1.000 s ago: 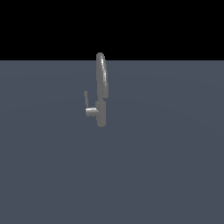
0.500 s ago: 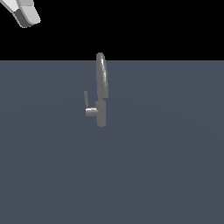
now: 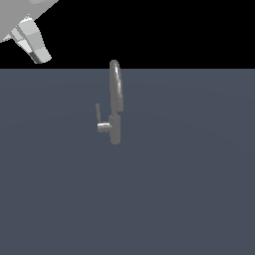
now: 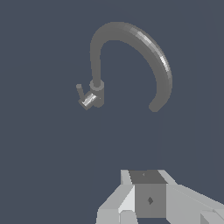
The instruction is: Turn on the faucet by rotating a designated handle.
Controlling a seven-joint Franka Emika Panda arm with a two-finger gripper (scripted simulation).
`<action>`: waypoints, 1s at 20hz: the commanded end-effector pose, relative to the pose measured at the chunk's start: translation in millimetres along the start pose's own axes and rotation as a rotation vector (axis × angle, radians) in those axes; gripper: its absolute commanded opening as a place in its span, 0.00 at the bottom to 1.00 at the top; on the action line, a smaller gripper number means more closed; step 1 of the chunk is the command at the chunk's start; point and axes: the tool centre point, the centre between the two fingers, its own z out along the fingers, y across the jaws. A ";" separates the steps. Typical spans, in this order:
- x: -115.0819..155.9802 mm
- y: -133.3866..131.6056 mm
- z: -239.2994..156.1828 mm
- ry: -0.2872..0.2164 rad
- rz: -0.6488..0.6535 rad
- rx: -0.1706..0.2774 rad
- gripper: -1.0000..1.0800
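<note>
Grey metal makes up the faucet, which stands upright near the middle of a flat slate-blue surface in the exterior view, its vertical cylindrical body topped by a tall, narrow arched spout. From the lower part of the body a short horizontal stub sticks out toward the exterior view's left, and the handle, a thin flat lever, rises upright from the end of that stub, just beside the body and apart from the spout. The wrist view shows the same faucet from above, with the spout as a wide curved arc and the handle as a small peg next to the bright end of the stub. Nothing touches the faucet or its lever. The gripper, white and blocky, hangs in the upper corner at the exterior view's left, against the black background and well apart from the faucet. Only part of it shows in either view, so I cannot tell whether its fingers are apart or together.
</note>
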 end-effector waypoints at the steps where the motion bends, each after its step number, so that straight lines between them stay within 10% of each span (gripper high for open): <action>1: 0.4 -8.5 8.8 0.015 0.032 -0.008 0.00; 20: 15.5 -56.4 63.9 0.116 0.235 -0.070 0.00</action>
